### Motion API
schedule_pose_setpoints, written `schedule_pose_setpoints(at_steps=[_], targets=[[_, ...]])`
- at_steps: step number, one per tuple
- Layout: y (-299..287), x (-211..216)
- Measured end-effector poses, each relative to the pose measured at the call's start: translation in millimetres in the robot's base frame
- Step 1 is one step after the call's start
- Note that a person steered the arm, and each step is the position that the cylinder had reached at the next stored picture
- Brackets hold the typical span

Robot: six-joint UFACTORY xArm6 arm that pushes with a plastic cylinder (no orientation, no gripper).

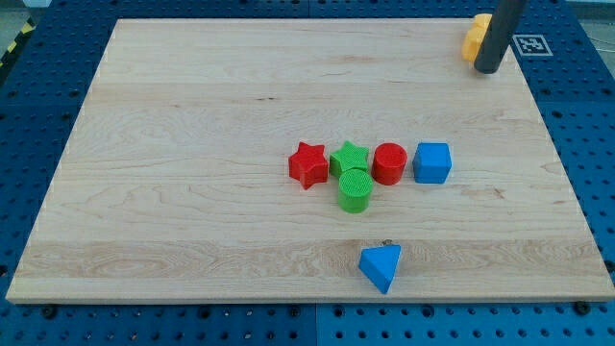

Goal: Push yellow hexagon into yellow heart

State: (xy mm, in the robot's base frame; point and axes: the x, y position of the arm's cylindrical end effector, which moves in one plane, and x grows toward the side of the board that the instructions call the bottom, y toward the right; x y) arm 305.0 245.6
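Note:
Yellow blocks (474, 37) show at the view's top right corner of the wooden board (192, 144), mostly hidden behind my dark rod. Their shapes cannot be made out, and I cannot tell the hexagon from the heart. My tip (487, 68) rests on the board just right of and below the yellow pieces, touching or nearly touching them.
A cluster sits mid-board: a red star (307, 164), a green star (350, 156), a green cylinder (355, 189), a red cylinder (389, 163) and a blue cube (431, 162). A blue triangle (381, 266) lies near the bottom edge. A marker tag (528, 43) sits at top right.

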Motion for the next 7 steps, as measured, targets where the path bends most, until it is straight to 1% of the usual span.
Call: schedule_pose_setpoints(at_steps=[2,4,5,7], targets=[[0.1,-11.8],[-5.6,-10.0],[1.1,-30.7],[0.8,-32.6]])
